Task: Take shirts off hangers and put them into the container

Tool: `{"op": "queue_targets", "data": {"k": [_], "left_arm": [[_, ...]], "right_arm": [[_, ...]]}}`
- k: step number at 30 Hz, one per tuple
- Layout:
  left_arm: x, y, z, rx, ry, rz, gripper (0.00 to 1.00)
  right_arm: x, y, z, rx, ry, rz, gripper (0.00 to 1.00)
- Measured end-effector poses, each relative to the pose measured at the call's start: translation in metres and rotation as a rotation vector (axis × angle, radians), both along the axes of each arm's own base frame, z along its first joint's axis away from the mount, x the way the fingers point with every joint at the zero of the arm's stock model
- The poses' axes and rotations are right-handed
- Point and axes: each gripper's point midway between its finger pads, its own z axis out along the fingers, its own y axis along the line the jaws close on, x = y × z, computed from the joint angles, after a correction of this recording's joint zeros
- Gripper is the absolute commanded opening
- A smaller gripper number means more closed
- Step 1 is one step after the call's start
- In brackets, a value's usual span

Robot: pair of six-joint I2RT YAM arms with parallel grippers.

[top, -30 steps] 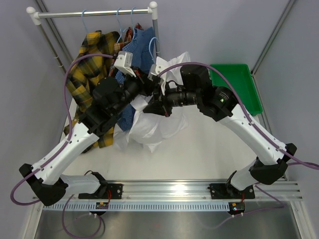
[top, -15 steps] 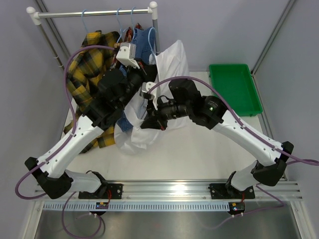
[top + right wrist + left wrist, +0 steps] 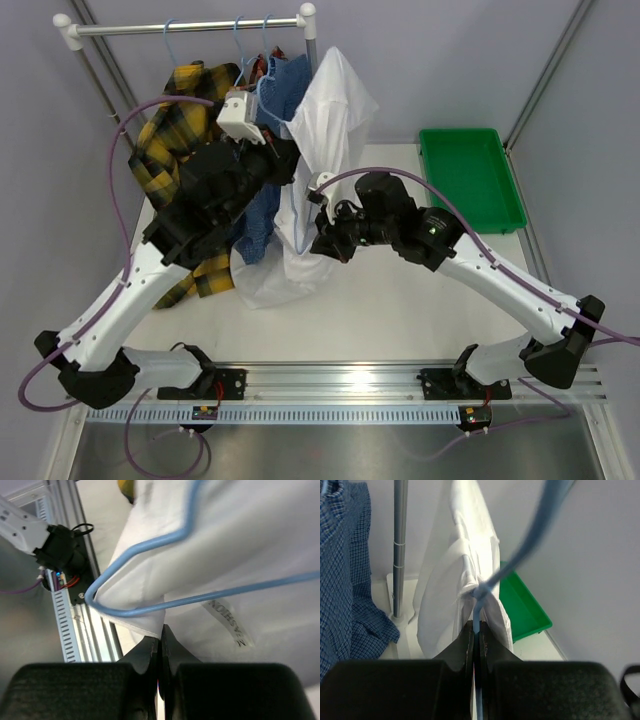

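From above, the white shirt [image 3: 330, 120] hangs between my arms by the rail [image 3: 190, 27], with the green bin [image 3: 470, 175] well to its right on the surface [image 3: 400, 300]. At the left wrist, my left jaws pinch the hanger [image 3: 522, 550] wire at the collar. At the right wrist, my right jaws are pressed together on the shirt's edge.

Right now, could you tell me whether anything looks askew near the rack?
Yes: the white shirt sits crooked on its hanger, one hanger corner poking bare out of the fabric, while its tail bunches on the table.
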Motion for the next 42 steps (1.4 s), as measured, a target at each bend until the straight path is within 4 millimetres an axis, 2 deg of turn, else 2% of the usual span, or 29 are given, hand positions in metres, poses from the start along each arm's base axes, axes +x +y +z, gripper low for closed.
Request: {"op": "queue_targets", "data": {"k": [4, 9, 15, 20, 24, 27, 34, 42], "left_arm": [[-0.019, 0.021, 0.015, -0.044, -0.007, 0.019, 0.0], [-0.03, 0.035, 0.03, -0.087, -0.027, 0.038, 0.0], [-0.022, 0.045, 0.027, -0.108, -0.017, 0.116, 0.0], [-0.005, 0.048, 0.018, -0.14, -0.02, 0.204, 0.0], [0.011, 0.042, 0.013, -0.154, -0.015, 0.244, 0.0], [0.018, 0.036, 0.006, -0.147, 0.003, 0.253, 0.0], [0.02, 0.036, 0.001, -0.146, 0.021, 0.275, 0.0], [0.025, 0.042, 0.012, -0.233, -0.004, 0.33, 0.0]], "right_arm": [[0.023, -0.013, 0.0, -0.007, -0.01, -0.078, 0.0], [0.026, -0.008, 0.015, 0.032, -0.023, -0.077, 0.0], [0.019, 0.003, 0.018, 0.065, 0.045, -0.044, 0.0], [0.003, 0.012, 0.02, 0.08, 0.078, 0.0, 0.0], [-0.006, 0.018, 0.022, 0.095, 0.087, 0.025, 0.0], [-0.007, 0.016, 0.016, 0.088, 0.091, 0.02, 0.0], [-0.011, 0.013, 0.009, 0.073, 0.084, 0.006, 0.0], [-0.034, 0.021, 0.025, 0.112, 0.085, 0.058, 0.0]]}}
